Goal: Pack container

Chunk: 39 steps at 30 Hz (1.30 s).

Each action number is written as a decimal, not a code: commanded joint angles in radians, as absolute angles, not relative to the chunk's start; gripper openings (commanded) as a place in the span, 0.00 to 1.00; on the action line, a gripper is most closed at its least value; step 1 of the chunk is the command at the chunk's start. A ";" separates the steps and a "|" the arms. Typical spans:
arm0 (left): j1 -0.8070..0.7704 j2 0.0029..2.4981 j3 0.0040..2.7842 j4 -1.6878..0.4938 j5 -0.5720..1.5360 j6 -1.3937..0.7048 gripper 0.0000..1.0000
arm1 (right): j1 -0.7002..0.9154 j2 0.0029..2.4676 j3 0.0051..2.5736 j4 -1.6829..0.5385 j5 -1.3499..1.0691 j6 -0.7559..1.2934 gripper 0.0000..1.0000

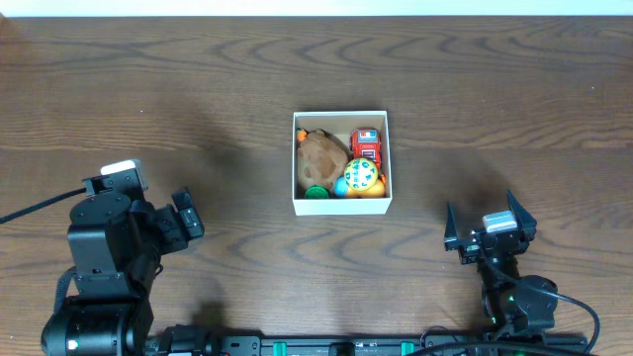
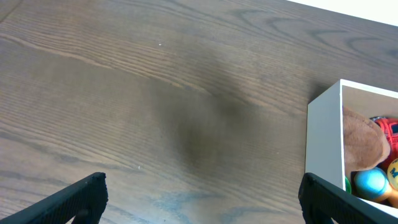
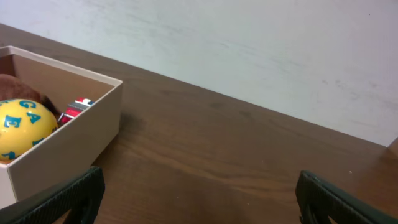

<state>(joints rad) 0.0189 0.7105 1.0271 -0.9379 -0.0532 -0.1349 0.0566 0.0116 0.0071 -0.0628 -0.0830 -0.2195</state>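
Observation:
The container (image 1: 341,207) is a small white-walled cardboard box at the table's middle. It holds a brown plush toy (image 1: 320,153), a red toy car (image 1: 366,145), a yellow ball with letters (image 1: 361,176), a blue ball (image 1: 341,187) and a green piece (image 1: 316,193). My left gripper (image 1: 188,218) is open and empty, left of the box; the left wrist view shows the box wall (image 2: 323,143) at right. My right gripper (image 1: 487,220) is open and empty, right of the box; the right wrist view shows the box (image 3: 81,134) and the yellow ball (image 3: 22,127).
Dark wood table (image 1: 198,79) all around the box. A pale wall (image 3: 249,43) rises behind the table's far edge. The arm bases stand at the near edge, left (image 1: 99,287) and right (image 1: 519,302).

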 commanded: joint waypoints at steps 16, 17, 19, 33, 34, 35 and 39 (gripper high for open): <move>0.026 0.597 1.024 -1.067 -0.064 -0.147 0.98 | 0.066 0.006 0.006 -0.067 -0.098 -0.214 0.99; 0.030 0.571 1.018 -1.077 -0.064 -0.147 0.98 | 0.066 0.006 0.006 -0.067 -0.098 -0.214 0.99; 0.041 0.505 0.993 -1.091 -0.065 -0.146 0.98 | 0.066 0.006 0.006 -0.067 -0.098 -0.214 0.99; 0.033 0.139 0.426 -0.521 -0.064 -0.054 0.98 | 0.066 0.006 0.006 -0.067 -0.098 -0.214 0.99; 0.030 0.120 0.387 -0.466 -0.062 -0.045 0.98 | 0.066 0.006 0.006 -0.067 -0.098 -0.215 0.99; 0.027 0.101 0.345 -0.407 -0.058 -0.035 0.98 | 0.066 0.006 0.006 -0.067 -0.098 -0.214 0.99; 0.015 0.041 0.215 -0.236 -0.005 0.066 0.98 | 0.066 0.006 0.006 -0.067 -0.098 -0.215 0.99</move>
